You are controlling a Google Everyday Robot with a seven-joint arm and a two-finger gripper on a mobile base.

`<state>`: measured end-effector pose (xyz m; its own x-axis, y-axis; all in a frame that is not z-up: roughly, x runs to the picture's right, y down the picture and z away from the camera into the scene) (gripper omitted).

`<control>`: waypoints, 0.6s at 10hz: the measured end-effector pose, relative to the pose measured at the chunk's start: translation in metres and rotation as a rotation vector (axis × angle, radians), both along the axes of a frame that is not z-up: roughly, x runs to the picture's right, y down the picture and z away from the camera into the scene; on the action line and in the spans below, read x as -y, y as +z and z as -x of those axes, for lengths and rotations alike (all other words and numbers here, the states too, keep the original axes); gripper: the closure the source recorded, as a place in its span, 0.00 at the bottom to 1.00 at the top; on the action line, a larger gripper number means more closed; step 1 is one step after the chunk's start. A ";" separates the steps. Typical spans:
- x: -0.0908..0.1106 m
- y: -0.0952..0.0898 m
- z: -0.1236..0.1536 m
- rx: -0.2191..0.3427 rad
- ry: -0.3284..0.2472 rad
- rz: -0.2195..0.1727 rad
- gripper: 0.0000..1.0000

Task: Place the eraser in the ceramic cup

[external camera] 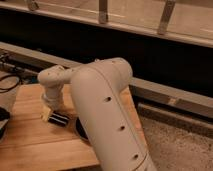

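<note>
Centrally, camera view: a thick white arm (107, 115) with small round holes along its shell fills the middle of the picture. It rises from the 5 o'clock corner to the centre, bends toward 9 o'clock, and turns down to the gripper (50, 113). The gripper sits low over a wooden tabletop (30, 147), at about 8 o'clock from the picture's centre, and points downward. The eraser (60, 119), a small flat black block, lies at the gripper's tip on its 4 o'clock side, touching it or very nearly so. How far the gripper is open cannot be told, nor whether it has hold of the eraser or merely rests against it. Just beside the eraser, toward 4 o'clock, part of a dark glossy bowl (79, 129) shows on the tabletop; most of the bowl is hidden behind the arm. At 9 o'clock, beyond the tabletop's far left corner, a black cable (9, 86) loops over a grey surface. A dark object (2, 122) is cut off by the picture's edge at 8 o'clock. Speckled grey floor (175, 147) occupies the 4 o'clock region. A dark wall (150, 55) runs across 12 o'clock, topped by a pale ledge bearing metal posts (103, 11).
</note>
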<state>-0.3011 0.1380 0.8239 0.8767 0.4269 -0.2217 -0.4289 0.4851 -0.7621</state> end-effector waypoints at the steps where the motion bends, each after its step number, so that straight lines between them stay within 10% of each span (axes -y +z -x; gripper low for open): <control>1: 0.001 0.001 0.003 0.009 -0.002 0.001 0.20; 6: -0.003 0.012 0.040 0.077 -0.042 0.019 0.20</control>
<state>-0.3407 0.1414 0.8355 0.9083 0.3861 -0.1609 -0.3486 0.4864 -0.8011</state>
